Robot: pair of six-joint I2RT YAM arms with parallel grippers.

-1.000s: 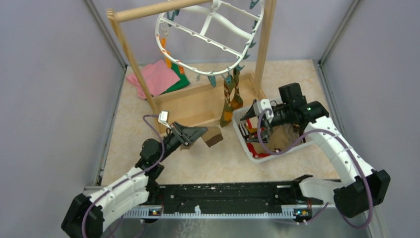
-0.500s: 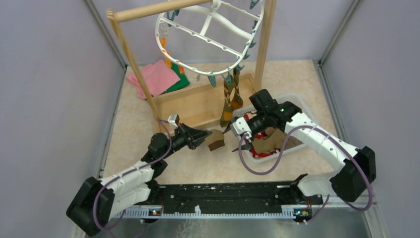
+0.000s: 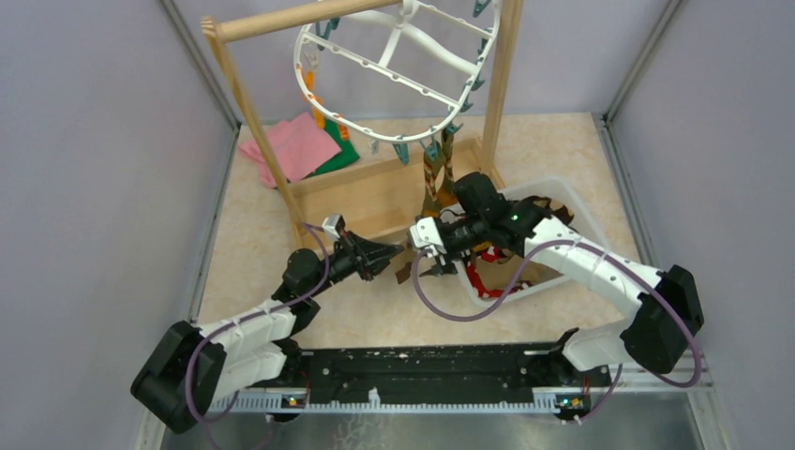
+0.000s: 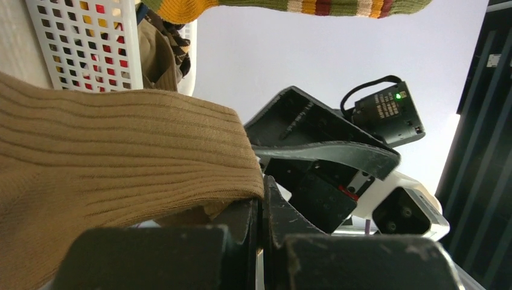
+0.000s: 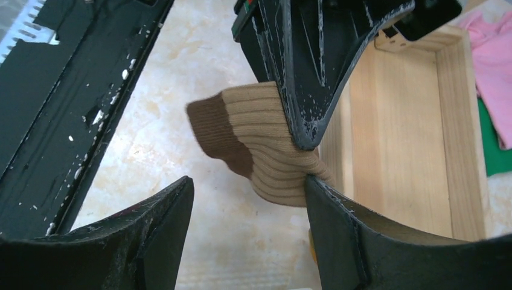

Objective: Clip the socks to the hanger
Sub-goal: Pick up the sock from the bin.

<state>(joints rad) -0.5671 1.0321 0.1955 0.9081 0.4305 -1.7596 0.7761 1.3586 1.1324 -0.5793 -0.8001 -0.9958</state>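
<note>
My left gripper (image 3: 394, 255) is shut on a plain tan sock (image 3: 407, 269) with a brown toe and holds it above the table. The sock fills the left of the left wrist view (image 4: 115, 163) and hangs in the right wrist view (image 5: 265, 145). My right gripper (image 3: 429, 262) is open, its jaws on either side of the sock's lower end (image 5: 247, 199), the right fingertip (image 5: 320, 193) touching it. An olive-brown striped sock (image 3: 433, 178) hangs from a clip on the white ring hanger (image 3: 394, 70).
The hanger hangs from a wooden pole rack (image 3: 281, 19) with a wooden base tray (image 3: 366, 192). A white slotted basket (image 3: 525, 286) holding more socks stands right of the grippers. Pink and green cloths (image 3: 300, 145) lie at the back left.
My right arm has swung left out of the basket to the tan sock. My left gripper has brought the sock slightly right and forward to meet it.
</note>
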